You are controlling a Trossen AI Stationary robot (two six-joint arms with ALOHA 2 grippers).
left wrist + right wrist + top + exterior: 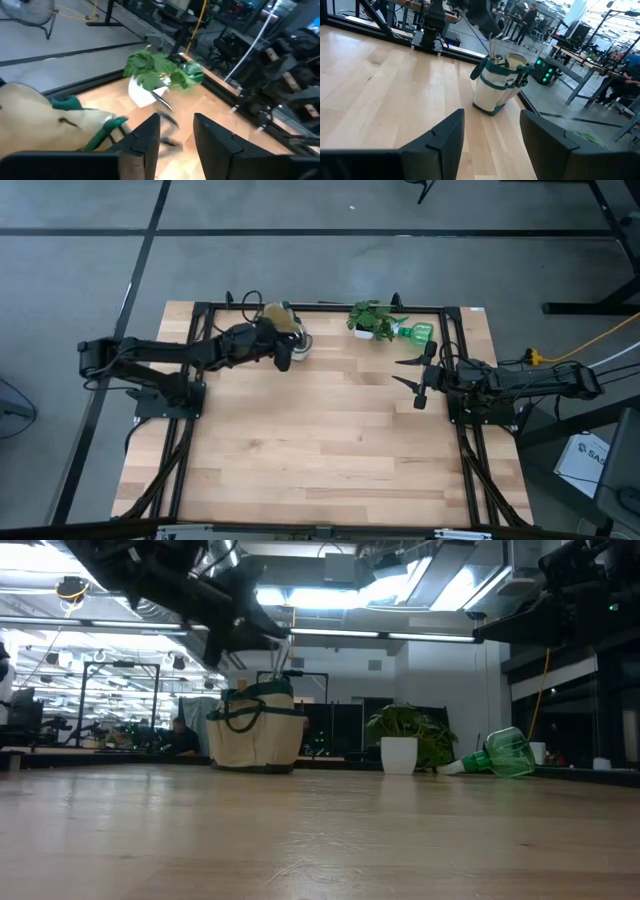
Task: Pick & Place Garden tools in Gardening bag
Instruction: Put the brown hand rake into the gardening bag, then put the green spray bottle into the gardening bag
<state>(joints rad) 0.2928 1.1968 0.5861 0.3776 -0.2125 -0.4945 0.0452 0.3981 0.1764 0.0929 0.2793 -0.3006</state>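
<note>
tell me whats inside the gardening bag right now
From the gardening bag, thin metal rods stick up out of the open top, right under the left gripper. Whatever lies deeper is hidden by the fabric wall. The green plastic tool lies outside, beside the potted plant.

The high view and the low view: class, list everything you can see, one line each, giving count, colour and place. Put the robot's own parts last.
table: one, pale wood, under everything.
gardening bag: one, tan with dark green trim, upright at the table's far edge.
green plastic tool: one, bright green, lying at the far edge beside the plant.
plant: one, green leaves in a white pot, between bag and green tool.
person: one, dark clothing, in the room beyond the table.
left hand: one, dark, just above the bag.
right hand: one, dark, open, empty, near the table's right edge.
</note>
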